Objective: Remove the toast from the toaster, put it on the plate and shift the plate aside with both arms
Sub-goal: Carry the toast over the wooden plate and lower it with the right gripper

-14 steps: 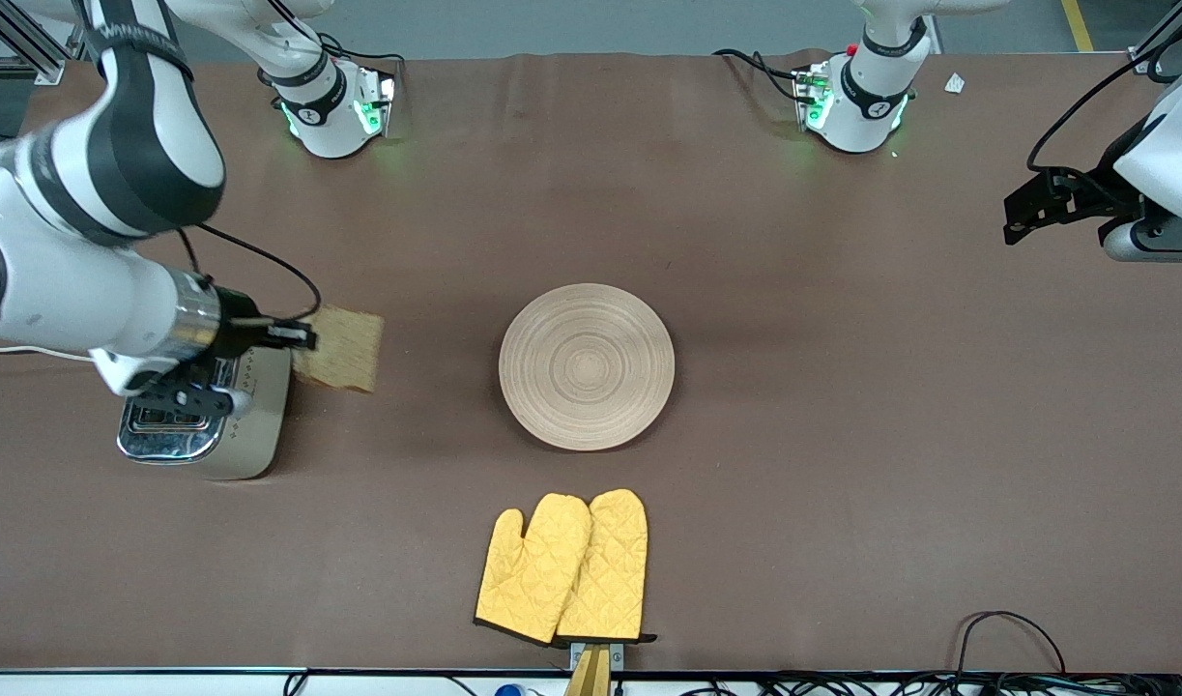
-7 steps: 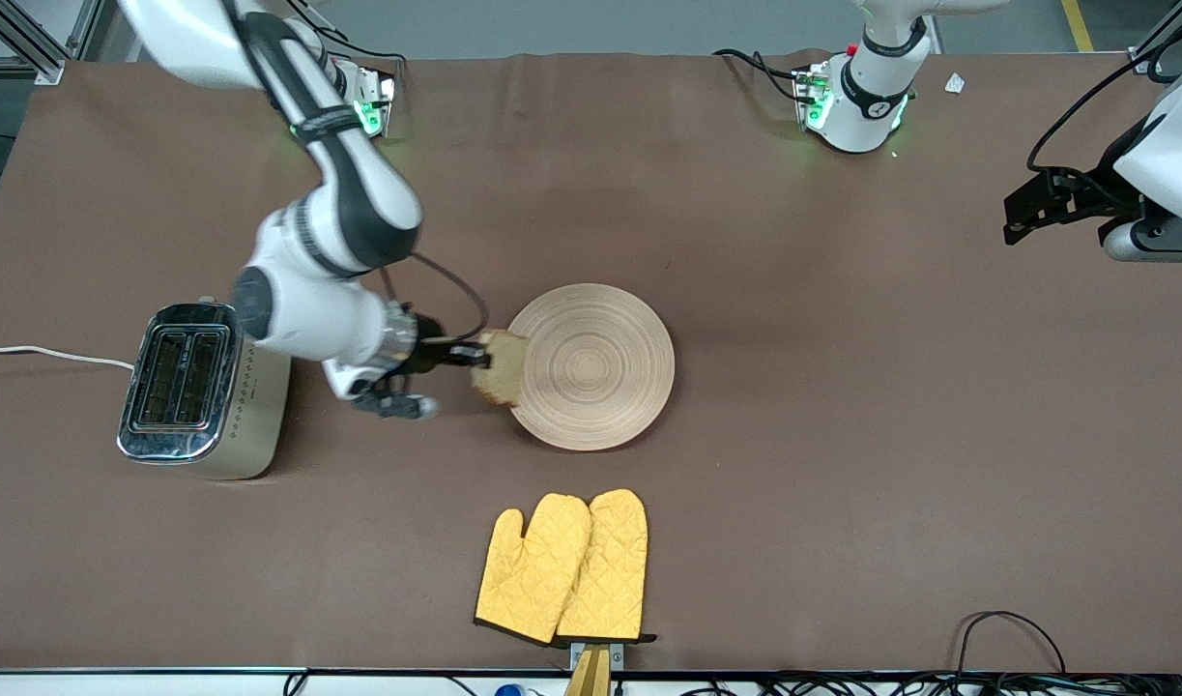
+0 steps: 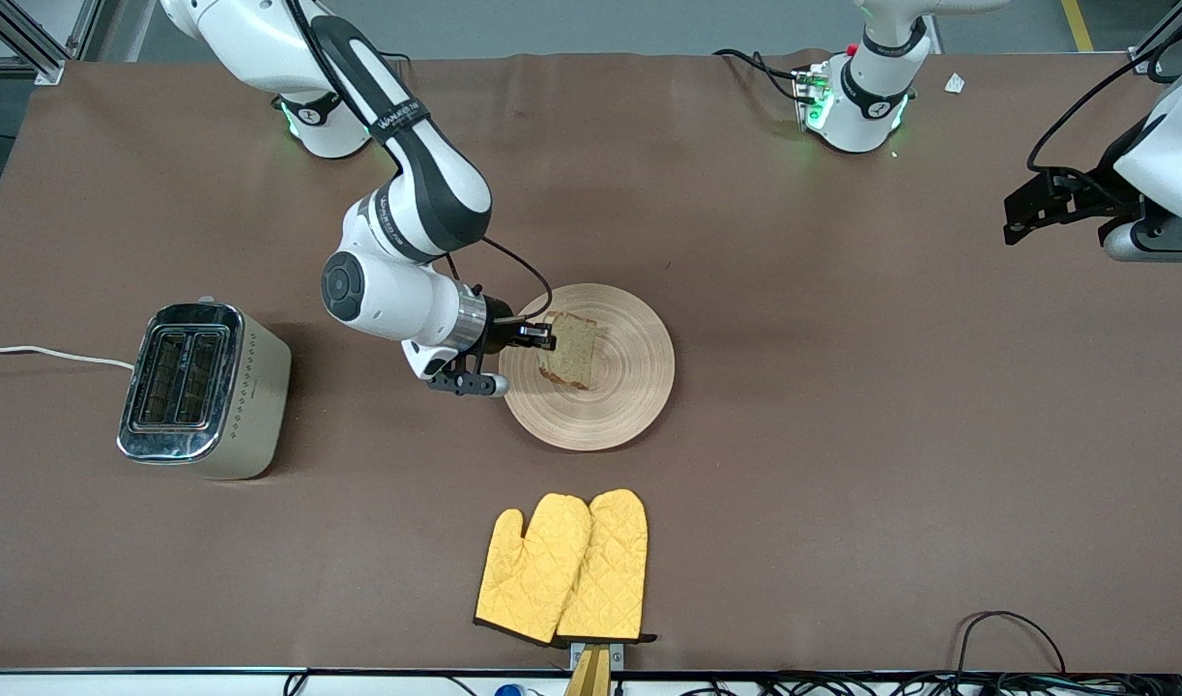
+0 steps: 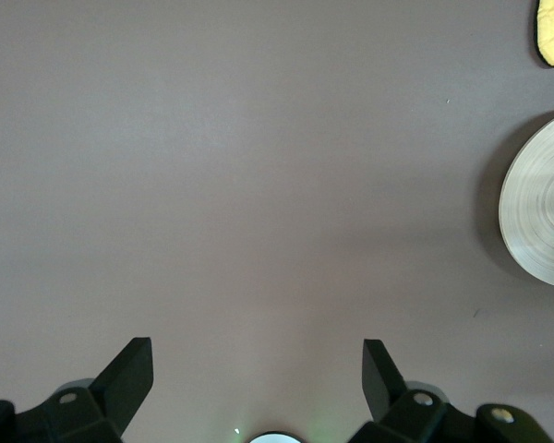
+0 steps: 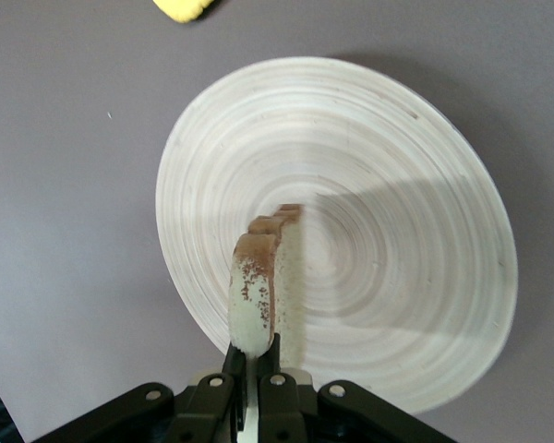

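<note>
My right gripper (image 3: 544, 336) is shut on the toast (image 3: 569, 350), a tan slice with a darker crust, and holds it over the round pale wooden plate (image 3: 629, 387) in the middle of the table. In the right wrist view the toast (image 5: 256, 291) stands on edge between the fingers (image 5: 257, 365), over the plate (image 5: 397, 268). My left gripper (image 3: 1021, 217) is open and empty and waits at the left arm's end of the table. In the left wrist view its fingertips (image 4: 138, 365) frame bare table, with the plate's rim (image 4: 540, 217) at the edge.
A silver two-slot toaster (image 3: 202, 391) stands at the right arm's end of the table. A pair of yellow quilted oven mitts (image 3: 563, 566) lies nearer to the front camera than the plate. Cables run along the table's front edge.
My right arm has carried the toast from beside the toaster across to over the plate. The left arm has not moved.
</note>
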{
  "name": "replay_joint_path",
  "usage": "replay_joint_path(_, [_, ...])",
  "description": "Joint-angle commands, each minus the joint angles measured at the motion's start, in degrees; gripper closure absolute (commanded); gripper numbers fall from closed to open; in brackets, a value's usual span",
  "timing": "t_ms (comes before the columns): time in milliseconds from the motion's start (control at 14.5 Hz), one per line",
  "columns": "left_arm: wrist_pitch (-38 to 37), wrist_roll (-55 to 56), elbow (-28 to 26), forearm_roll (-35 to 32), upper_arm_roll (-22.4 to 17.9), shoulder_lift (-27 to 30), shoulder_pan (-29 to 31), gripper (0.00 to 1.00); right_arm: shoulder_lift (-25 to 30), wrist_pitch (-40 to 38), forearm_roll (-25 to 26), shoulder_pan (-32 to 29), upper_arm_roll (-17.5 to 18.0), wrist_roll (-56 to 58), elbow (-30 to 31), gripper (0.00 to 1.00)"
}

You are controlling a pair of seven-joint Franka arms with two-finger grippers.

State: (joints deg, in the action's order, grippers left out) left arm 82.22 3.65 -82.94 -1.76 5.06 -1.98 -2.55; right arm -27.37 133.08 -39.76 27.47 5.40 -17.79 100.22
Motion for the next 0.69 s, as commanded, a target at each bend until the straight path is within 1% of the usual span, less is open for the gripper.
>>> replay_joint_path(0, [-0.2,-1.0,0.4,0.9,0.1,0.0,1.2,0.0,-3.4,5.0,-2.4,1.7,-0.4,1.7,-0.9,1.0])
replay_joint_path(138, [-0.2,-1.0,0.3,1.2,0.0,0.0,1.2,0.0,-6.3,6.0,-2.5,1.8,-0.4,2.3,-2.3,1.0])
replay_joint_path(276, [-0.3,-1.1,0.1,1.2,0.0,0.0,1.2,0.0,-6.7,7.0,-2.4,1.7,-0.5,2.4,-2.0,1.0])
replay_joint_path(345, [-0.3,-1.0,0.1,1.2,0.0,0.0,1.2,0.0,-6.7,6.3,-2.1,1.2,-0.6,3.4,-1.6,1.0])
replay_joint_path(483, [-0.1,-0.9,0.1,1.7,0.0,-0.1,1.3,0.0,-5.9,6.1,-2.1,-0.2,-0.6,9.5,2.5,1.0])
replay_joint_path(621, [1.4,-0.9,0.2,3.5,0.0,-1.6,1.3,0.0,-5.8,6.2,-2.1,-2.1,-0.7,13.3,5.6,0.99])
